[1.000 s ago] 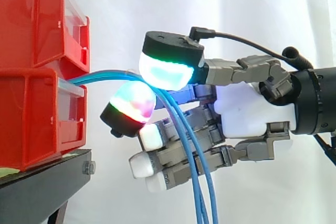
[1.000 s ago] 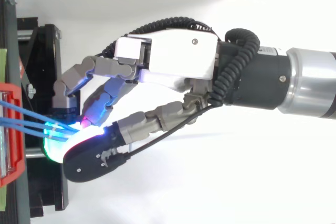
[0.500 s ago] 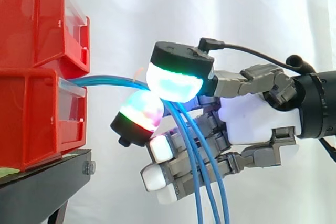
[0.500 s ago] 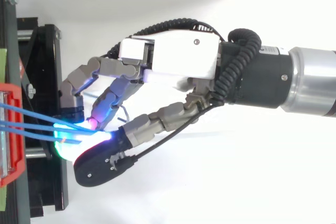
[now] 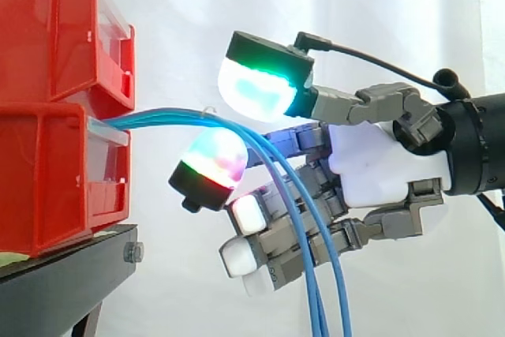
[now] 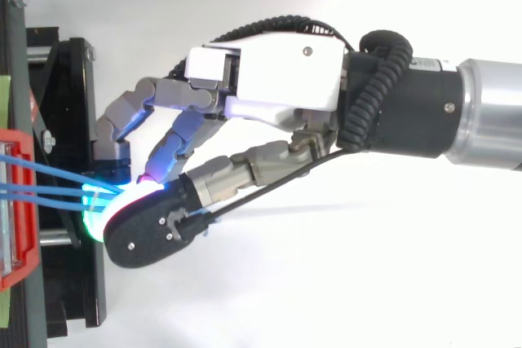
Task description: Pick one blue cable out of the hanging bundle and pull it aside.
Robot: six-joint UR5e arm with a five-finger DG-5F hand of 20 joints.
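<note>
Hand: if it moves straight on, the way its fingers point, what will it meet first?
Most likely the blue cables, which cross in front of the hand; behind them stands the lower red bin. Depth is uncertain.

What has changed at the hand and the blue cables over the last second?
The hand raised its thumb off the blue cables, widening the gap to the fingertip below, so the earlier pinch looks released; the cables pass loose through it. The red bins stayed put.

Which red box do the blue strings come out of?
The lower red plastic bin: the thin blue cables run out over its clear front edge, while the upper red bin has none.
</note>
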